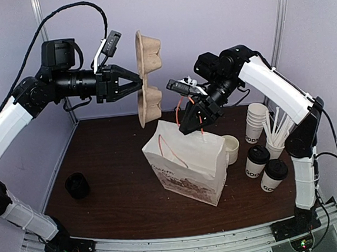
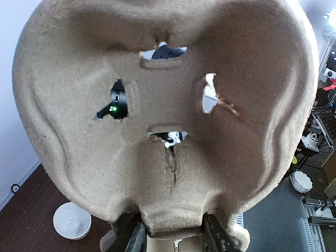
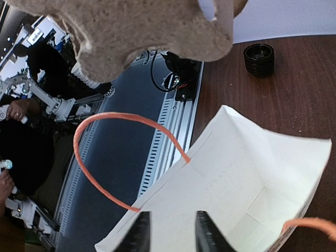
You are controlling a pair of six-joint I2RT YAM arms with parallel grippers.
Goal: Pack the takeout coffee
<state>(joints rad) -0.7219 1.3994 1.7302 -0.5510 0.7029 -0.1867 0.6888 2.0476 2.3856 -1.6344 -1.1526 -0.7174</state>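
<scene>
While a tray [image 1: 148,77] hangs over the bag [image 1: 189,162], lidded cups [image 1: 257,160] stand aside

The cup carrier [image 1: 148,74] in the black left claw [image 1: 136,84] is showing plain tan-brown pulp, mottled and fibrous. Under the black right claw [image 1: 186,127], the paper bag [image 1: 189,162] is showing cream-white, with a dark line drawing printed low on its side and orange cord handles [image 3: 121,115]. To that claw's right, down on the table, two coffee cups [image 1: 257,160] are wearing white paper, bold black lettering and black lids. Just behind them, a cup stack [image 1: 255,120] is showing white with black lettering on its lowest cup. Well below the left claw, a stack of lids [image 1: 77,185] is showing black. The table [image 1: 123,209] is showing dark reddish-brown wood grain.
</scene>
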